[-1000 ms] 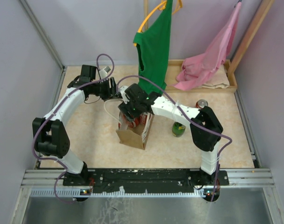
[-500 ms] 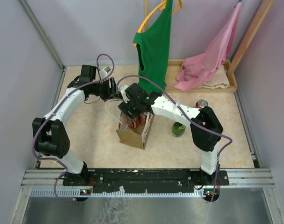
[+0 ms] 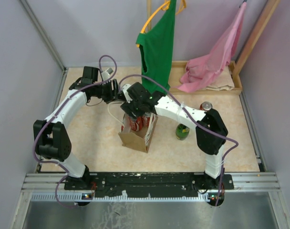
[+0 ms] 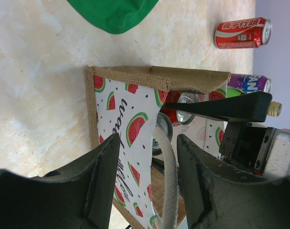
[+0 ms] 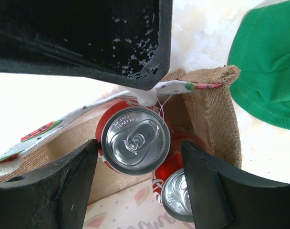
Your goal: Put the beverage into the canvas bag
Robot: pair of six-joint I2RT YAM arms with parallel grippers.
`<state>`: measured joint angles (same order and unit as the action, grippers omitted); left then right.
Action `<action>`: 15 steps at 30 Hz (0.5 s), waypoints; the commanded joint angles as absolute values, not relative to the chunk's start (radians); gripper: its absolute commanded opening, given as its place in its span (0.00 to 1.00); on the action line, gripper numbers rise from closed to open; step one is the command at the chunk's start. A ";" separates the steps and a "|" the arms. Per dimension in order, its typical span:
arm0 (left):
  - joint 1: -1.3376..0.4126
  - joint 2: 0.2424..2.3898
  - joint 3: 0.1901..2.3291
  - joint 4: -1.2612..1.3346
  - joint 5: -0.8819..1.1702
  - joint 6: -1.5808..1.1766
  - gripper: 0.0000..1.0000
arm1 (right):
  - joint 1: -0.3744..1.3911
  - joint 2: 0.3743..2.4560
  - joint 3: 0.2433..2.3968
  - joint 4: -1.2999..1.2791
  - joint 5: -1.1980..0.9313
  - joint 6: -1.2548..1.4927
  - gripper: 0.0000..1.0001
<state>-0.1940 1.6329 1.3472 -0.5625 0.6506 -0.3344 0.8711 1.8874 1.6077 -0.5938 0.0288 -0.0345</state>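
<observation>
Where the two arms meet over the middle of the table (image 3: 88,143), item one: canvas bag (image 3: 135,139). It is boxy and upright with its mouth open, coarse tan jute weave outside and a smooth white lining printed with watermelon slices and black script.

Rope handle (image 4: 170,181): white twisted cord, round in section. It runs between the fingers of the left gripper (image 4: 149,138), which stand spread. The cord lies along one finger and is not pinched.

Item two: red can (image 5: 135,140), aluminium, with a round silver top and pull tab. It stands inside the bag against the lining, by the handle's stitching.

Right gripper (image 5: 138,143): hangs directly over that can, matte black fingers spread to either side, a gap showing on one side, nothing gripped.

Second can (image 5: 178,193): red, same pattern, beside the first in the bag, partly hidden by the right gripper's finger.

Outside the bag, well apart from it:
- loose red can (image 4: 243,33)
- purple can (image 4: 252,83), half hidden behind the jute edge and the right gripper's finger

Green shirt (image 3: 157,47) on a hanger; pink garment (image 3: 212,64) draped into a wooden tray (image 3: 235,88).

From above, the bag's contents are mostly covered by the right wrist.
</observation>
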 commanded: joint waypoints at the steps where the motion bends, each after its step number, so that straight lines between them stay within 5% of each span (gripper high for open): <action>1: -0.187 1.646 1.377 -0.564 0.675 -0.314 0.57 | 0.864 1.835 1.676 -0.597 0.044 -0.050 0.70; 15: -0.188 1.646 1.373 -0.563 0.677 -0.312 0.57 | 0.864 1.815 1.714 -0.629 0.029 -0.042 0.70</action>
